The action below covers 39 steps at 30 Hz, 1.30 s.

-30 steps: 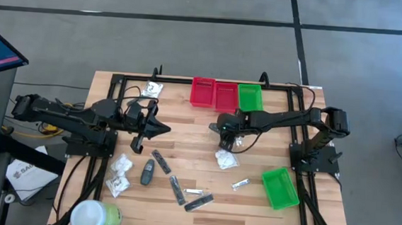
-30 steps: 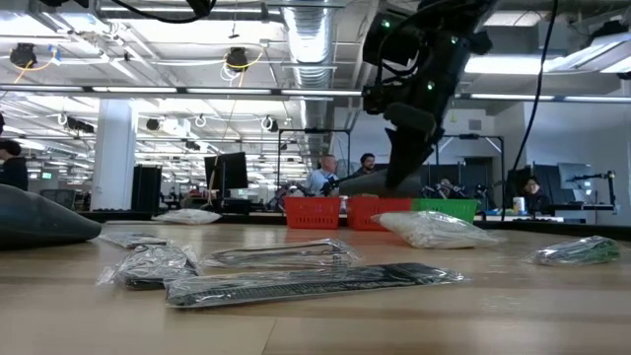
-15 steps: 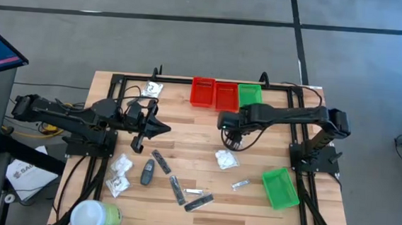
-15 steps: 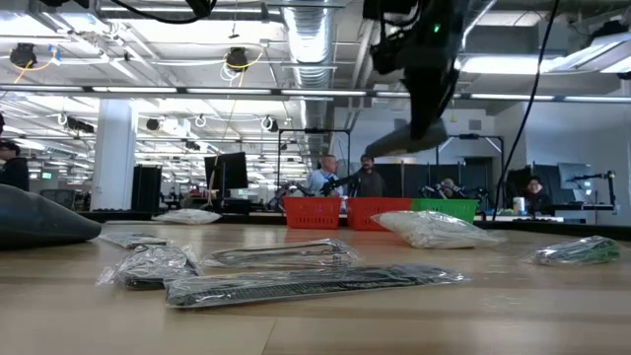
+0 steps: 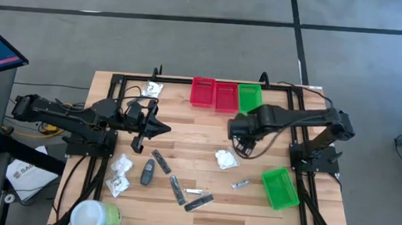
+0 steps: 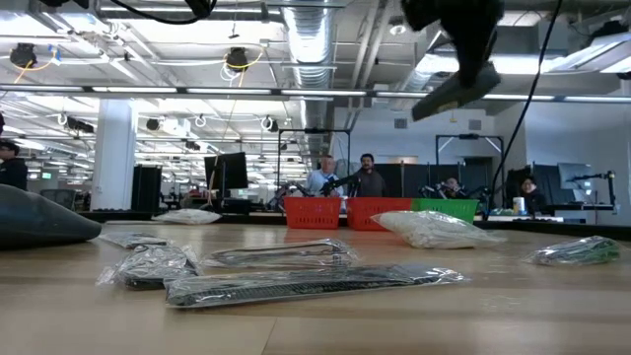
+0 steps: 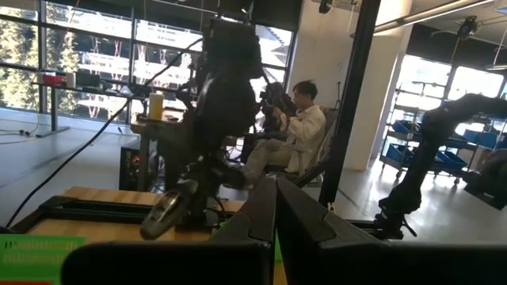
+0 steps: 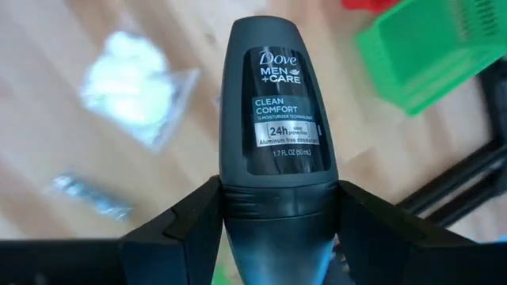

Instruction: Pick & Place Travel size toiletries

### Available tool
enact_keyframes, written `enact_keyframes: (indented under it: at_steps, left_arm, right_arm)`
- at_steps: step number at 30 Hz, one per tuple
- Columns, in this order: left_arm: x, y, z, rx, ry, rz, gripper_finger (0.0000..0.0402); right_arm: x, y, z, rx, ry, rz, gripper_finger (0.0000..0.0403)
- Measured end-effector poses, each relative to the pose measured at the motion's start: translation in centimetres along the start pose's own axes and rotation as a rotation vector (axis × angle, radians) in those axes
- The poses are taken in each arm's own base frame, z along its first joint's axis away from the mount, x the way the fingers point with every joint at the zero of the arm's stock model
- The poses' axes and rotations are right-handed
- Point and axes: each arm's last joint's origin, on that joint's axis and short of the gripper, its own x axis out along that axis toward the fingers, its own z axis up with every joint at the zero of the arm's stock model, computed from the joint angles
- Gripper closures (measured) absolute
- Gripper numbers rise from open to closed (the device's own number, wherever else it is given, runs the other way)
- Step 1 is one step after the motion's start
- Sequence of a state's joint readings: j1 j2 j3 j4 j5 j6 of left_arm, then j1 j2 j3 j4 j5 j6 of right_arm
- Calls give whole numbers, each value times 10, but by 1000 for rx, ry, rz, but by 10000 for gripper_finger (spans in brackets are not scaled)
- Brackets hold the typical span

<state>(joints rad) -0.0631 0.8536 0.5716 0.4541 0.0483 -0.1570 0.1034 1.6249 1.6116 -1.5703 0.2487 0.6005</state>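
"dove men+care" on deodorant (image 8: 279, 119)

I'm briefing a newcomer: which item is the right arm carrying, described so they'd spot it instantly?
Above the table's right half, the right tool is shut on a dark grey deodorant stick. Unlike the white crinkly packet below, it is lifted and carries a printed label.

The right tool (image 5: 244, 138), clamped on a dark grey deodorant stick (image 8: 278, 134), has been carried from above the white crinkly packet (image 5: 225, 158) toward three o'clock, so that it is now seen at the packet's one o'clock, nearer the green bin (image 5: 279, 187); in the low view it has been raised and shifted toward the upper right
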Motion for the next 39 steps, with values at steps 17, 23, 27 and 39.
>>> enact_keyframes:
  at_steps: [17,23,27,39]
  left_arm:
    - [0,-2,0,-6,3,-8,401]
    - [0,-2,0,-10,1,-9,401]
    - [0,-2,0,-9,-2,-9,401]
    - [0,-2,1,-9,-9,-10,401]
  right_arm:
    - [-28,65,-96,188,0,120,198]
    - [-6,88,-147,308,157,40,198]
    - [13,95,-179,414,266,-49,197]
    - [51,104,-212,577,235,-89,197]
